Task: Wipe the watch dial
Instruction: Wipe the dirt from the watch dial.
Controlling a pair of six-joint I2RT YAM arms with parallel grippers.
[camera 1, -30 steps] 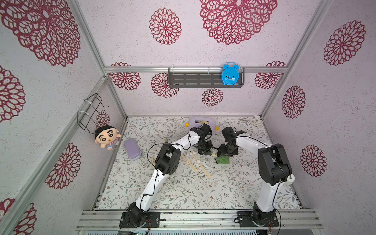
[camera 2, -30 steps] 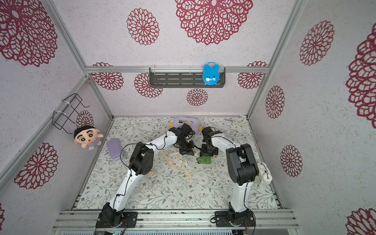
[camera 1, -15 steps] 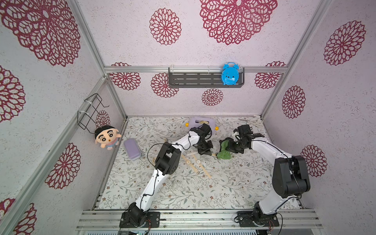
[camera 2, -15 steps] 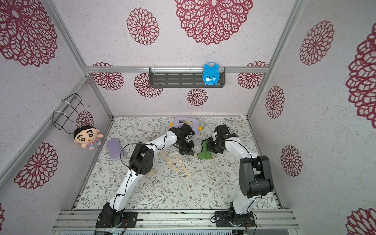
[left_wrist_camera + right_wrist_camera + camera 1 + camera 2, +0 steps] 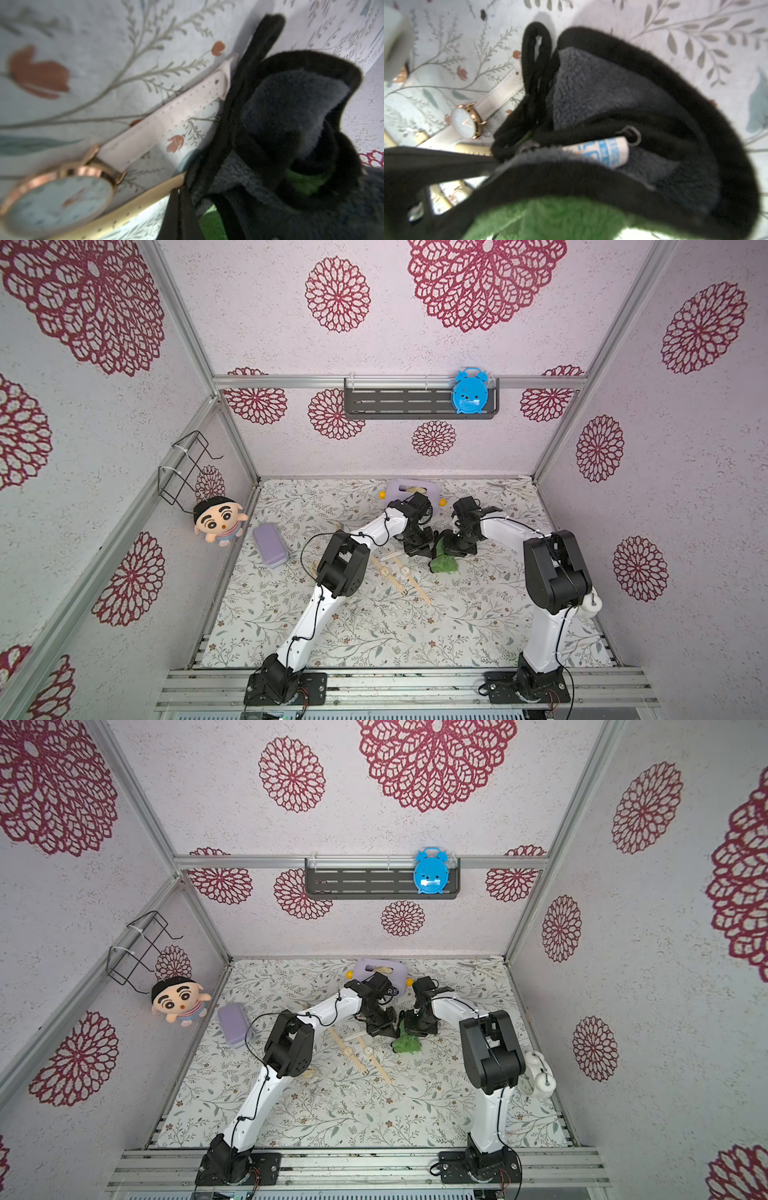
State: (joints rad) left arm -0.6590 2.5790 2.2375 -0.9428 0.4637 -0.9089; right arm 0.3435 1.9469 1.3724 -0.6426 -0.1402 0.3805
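A watch with a white dial in a rose-gold case lies on the flowered table with its pale pink strap stretched out. In both top views two watches lie side by side. My left gripper is shut, pinching the end of a beige watch strap. My right gripper is shut on a green and dark grey cloth, which hides its fingers. The cloth is over the dial end of the watch whose strap my left gripper pinches.
A lilac case lies at the left. A lilac container stands at the back behind the grippers. A plush doll and a wire rack hang on the left wall. A blue clock sits on the shelf.
My right gripper swung out to the right with the cloth lifted, then came back down beside the left gripper. The left arm and the watches stayed where they were.
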